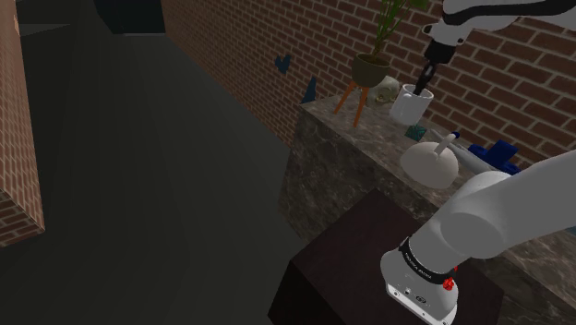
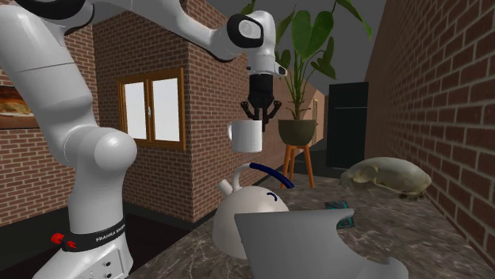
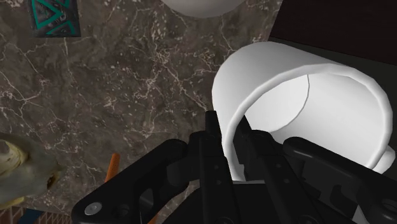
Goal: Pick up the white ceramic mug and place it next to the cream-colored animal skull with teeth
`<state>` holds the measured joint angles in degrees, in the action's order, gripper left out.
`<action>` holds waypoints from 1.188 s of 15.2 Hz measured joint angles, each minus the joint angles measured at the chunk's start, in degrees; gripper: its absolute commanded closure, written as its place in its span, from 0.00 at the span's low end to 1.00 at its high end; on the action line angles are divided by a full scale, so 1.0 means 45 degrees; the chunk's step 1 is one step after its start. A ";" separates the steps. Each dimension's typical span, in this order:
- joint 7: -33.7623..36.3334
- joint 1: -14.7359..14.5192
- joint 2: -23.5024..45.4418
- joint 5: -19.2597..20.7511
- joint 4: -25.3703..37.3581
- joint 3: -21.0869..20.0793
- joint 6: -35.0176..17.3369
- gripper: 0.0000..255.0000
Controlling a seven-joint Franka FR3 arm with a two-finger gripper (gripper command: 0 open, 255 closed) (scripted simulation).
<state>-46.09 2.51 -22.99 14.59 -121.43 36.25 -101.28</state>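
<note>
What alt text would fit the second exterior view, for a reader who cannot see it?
The black gripper holds a white mug by its rim, in the air above the veined counter. A cream skull lies on the counter at the view's right.

Arm extended high, wrist bent down; end effector vertical, clamped on white mug rim.

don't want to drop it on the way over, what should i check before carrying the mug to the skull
1. Grip: gripper clasps the mug by its rim, one finger inside: ok.
2. Mug lifted off the counter: ok.
3. Skull in sight, by the wall: ok.
4. Bare counter beside the skull: ok.
5. Clearance past the plant stand: cannot tell.
</note>
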 measured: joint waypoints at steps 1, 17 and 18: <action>-0.0011 -0.0012 0.0004 -0.0021 0.0194 -0.0031 0.0191 1.00; -0.4322 0.0378 0.6630 -0.4110 0.6772 0.2781 0.1439 1.00; -0.4834 0.0805 0.7448 -0.4729 0.7470 0.2889 0.1592 1.00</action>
<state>-67.84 6.13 10.53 -6.69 -87.81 49.25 -94.12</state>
